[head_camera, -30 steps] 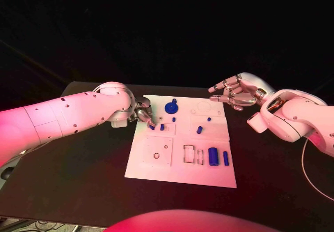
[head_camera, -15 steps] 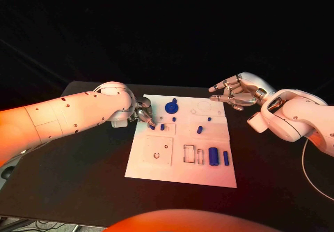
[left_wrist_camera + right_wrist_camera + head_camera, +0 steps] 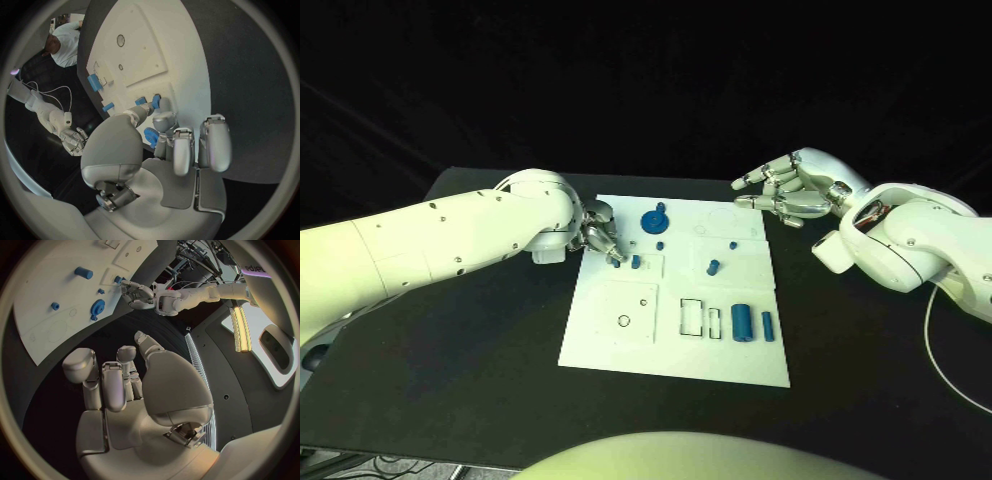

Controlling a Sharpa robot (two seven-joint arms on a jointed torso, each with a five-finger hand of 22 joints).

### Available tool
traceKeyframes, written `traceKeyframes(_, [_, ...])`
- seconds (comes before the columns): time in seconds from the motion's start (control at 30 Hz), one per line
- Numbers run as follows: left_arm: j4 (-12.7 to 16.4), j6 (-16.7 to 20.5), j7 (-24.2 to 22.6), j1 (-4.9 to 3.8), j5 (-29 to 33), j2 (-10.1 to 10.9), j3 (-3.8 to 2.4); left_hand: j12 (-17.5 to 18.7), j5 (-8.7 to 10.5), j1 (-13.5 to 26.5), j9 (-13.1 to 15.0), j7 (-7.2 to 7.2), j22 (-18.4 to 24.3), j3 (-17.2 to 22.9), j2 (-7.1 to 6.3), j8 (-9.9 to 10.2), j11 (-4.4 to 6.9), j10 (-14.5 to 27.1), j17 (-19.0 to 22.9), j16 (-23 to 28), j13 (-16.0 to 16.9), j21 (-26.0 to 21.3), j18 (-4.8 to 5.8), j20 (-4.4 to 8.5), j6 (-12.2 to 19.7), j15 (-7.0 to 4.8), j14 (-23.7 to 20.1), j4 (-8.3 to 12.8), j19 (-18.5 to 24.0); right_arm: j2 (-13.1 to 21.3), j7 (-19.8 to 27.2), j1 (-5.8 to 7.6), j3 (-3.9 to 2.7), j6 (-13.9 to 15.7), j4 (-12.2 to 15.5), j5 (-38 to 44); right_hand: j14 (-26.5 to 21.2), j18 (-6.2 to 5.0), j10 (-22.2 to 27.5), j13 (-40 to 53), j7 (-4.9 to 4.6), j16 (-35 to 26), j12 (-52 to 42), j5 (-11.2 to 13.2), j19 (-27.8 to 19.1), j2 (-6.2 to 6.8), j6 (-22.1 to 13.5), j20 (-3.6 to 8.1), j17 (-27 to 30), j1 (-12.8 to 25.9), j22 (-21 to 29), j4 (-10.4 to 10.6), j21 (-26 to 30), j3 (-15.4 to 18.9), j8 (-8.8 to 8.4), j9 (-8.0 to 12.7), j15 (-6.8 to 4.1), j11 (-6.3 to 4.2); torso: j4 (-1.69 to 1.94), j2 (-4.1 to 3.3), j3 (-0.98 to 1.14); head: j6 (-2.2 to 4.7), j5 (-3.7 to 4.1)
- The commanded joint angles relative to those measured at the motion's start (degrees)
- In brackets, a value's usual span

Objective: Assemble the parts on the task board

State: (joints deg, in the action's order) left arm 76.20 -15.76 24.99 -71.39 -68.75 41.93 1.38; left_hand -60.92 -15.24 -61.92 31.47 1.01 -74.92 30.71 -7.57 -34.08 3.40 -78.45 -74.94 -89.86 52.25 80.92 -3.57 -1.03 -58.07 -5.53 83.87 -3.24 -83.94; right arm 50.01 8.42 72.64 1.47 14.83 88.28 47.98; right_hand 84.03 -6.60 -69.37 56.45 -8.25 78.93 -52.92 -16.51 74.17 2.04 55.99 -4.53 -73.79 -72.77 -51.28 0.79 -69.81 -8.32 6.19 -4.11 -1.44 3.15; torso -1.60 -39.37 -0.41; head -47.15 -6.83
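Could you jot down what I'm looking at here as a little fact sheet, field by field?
Surface: black table
Task board: white plate mid-table
Parts: small blue pieces, including a gear-like part at the far end and two cylinders near the front
Left hand: at the board's left edge, fingertips on a blue piece
Right hand: above the board's far right corner, fingers spread, holding nothing

Black table (image 3: 473, 330) under everything.

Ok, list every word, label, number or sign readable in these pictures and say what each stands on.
No text can be read with confidence.
The task board bears only outlines and blue parts, no lettering.
Dark letters stand on a white surface in the right wrist view, cut off and too blurred to read.
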Motion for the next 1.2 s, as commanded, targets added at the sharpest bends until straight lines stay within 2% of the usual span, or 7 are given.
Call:
traceKeyframes(0.03, [0.19,-1.16,0.61,0.43,0.22,-0.23,0.25,-0.39,0.03,1.11,-0.29,-0.38,-6.46,-1.65,-0.36,0.51,-0.28,0.00,-15.06,-0.14,0.20,0.37,1.16,0.57,-1.08,-0.41,6.13,-0.76,-2.28,-0.03,0.16,-0.03,-0.01,-0.56,-0.01,-0.01,2.52,-0.51,0.36,-0.05,0.01,-0.21,0.39,0.00,-0.27,-0.31,-0.25,0.02,0.05,0.32,0.06,0.33,0.18,0.14,0.39,0.09,0.02,-0.11,0.01,0.00,0.00,-0.03,0.04])
traceKeyframes(0.43, [0.08,0.41,1.68,0.43,0.71,-0.32,0.25,-0.49,-0.08,2.10,-0.77,-0.36,-6.57,-4.71,0.59,0.95,-0.30,-0.04,-15.06,-0.14,0.50,0.33,1.17,0.59,-1.65,-0.40,6.13,-2.94,-2.31,-0.05,0.00,-0.03,-0.01,-0.57,-0.10,-0.01,2.44,-0.58,0.56,-0.27,-0.01,-0.41,0.60,-0.04,-0.45,-0.34,-0.33,0.01,0.29,0.34,0.46,0.40,0.42,0.17,0.39,0.10,0.04,-0.09,0.01,0.01,-0.04,-0.05,0.08])
traceKeyframes(0.8, [0.67,1.95,1.88,0.44,0.82,0.66,0.03,-0.63,0.15,5.02,-1.20,-0.23,-6.98,-11.04,-0.06,1.27,-0.40,-0.17,-15.06,-0.14,0.87,0.56,1.26,0.53,-2.43,-0.33,6.13,-6.92,-2.48,-0.07,0.02,-0.03,-0.01,-0.60,-0.22,0.03,2.39,-0.60,0.70,-0.42,-0.03,-0.54,0.77,-0.05,-0.52,-0.35,-0.39,0.00,0.46,0.41,0.59,0.47,0.51,0.20,0.38,0.11,0.05,-0.06,-0.05,0.00,-0.08,0.00,0.13])
traceKeyframes(0.93, [1.87,3.92,1.43,0.41,0.91,1.96,-0.10,-0.71,0.17,5.72,-1.37,-0.29,-7.10,-14.32,0.15,1.42,-0.36,-0.28,-15.06,-0.14,1.06,0.60,1.28,0.54,-2.68,-0.35,6.13,-8.82,-2.53,-0.07,0.04,-0.03,-0.01,-0.60,-0.34,0.31,2.36,-0.62,0.78,-0.52,-0.04,-0.61,0.87,-0.06,-0.59,-0.35,-0.43,-0.01,0.54,0.42,0.76,0.49,0.61,0.21,0.36,0.11,0.06,-0.06,-0.11,0.01,0.01,0.01,0.15])
traceKeyframes(1.0, [2.47,5.19,1.01,0.37,1.14,2.53,-0.17,-0.62,0.79,5.87,-1.47,-0.30,-7.05,-15.99,0.24,1.54,-0.36,-0.24,-15.06,-0.14,1.02,0.49,1.26,0.55,-2.69,-0.36,6.13,-9.82,-2.50,-0.07,0.04,-0.04,-0.01,-0.57,-0.38,0.38,2.36,-0.62,0.78,-0.52,-0.04,-0.61,0.87,-0.06,-0.59,-0.35,-0.43,-0.01,0.54,0.42,0.76,0.49,0.61,0.21,0.36,0.11,0.06,-0.06,-0.05,0.06,0.03,-0.01,0.23])
traceKeyframes(1.2, [3.85,11.25,-1.58,0.27,3.45,3.55,-0.66,0.78,1.01,5.32,-1.65,-0.03,-6.19,-20.07,0.98,1.81,-0.58,0.62,-15.06,-0.14,-0.46,-0.65,0.99,0.43,-2.22,-0.25,6.13,-12.82,-2.04,-0.14,0.07,-0.08,-0.01,-0.53,-0.46,0.45,2.33,-0.66,0.89,-0.62,-0.05,-0.65,0.99,-0.09,-0.69,-0.35,-0.51,-0.02,0.57,0.43,0.95,0.52,0.73,0.23,0.34,0.13,0.07,-0.04,0.06,-0.02,-0.17,-0.03,0.49])
